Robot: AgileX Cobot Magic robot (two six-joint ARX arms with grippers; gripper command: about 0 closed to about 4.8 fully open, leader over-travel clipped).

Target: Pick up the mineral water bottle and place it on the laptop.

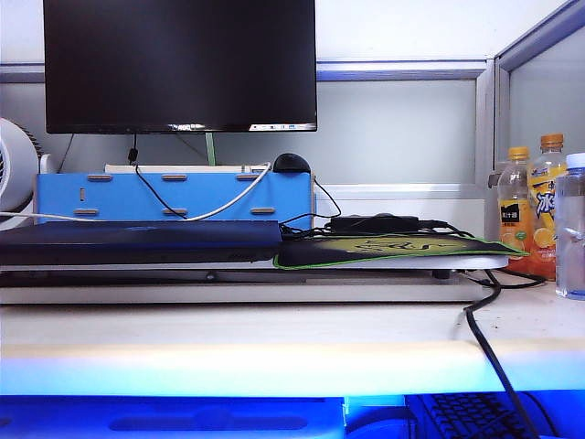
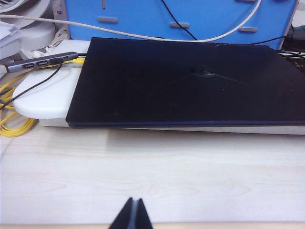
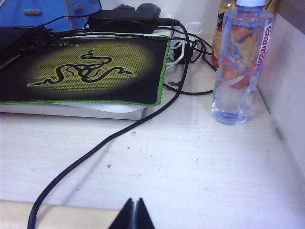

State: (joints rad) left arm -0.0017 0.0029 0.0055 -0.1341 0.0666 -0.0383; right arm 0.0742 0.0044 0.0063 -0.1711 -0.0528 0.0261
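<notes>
With the left gripper (image 2: 133, 213) hanging clenched before the laptop (image 2: 181, 83) and the right gripper (image 3: 133, 213) clenched and empty, the mineral water bottle (image 3: 240, 64) is standing upright beside the mouse pad (image 3: 88, 71), likely full, heavy, slick, best gripped at its smooth body.

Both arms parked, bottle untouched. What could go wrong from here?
1. The mineral water bottle stands close beside the partition wall, with orange-capped juice bottles right behind it; the shut right gripper may get little finger room, or knock those over.
2. A black cable crosses the desk to its front edge and might snag the arm.
3. The tall bottle could tip on the lid.
The left gripper is shut, near the laptop.
</notes>
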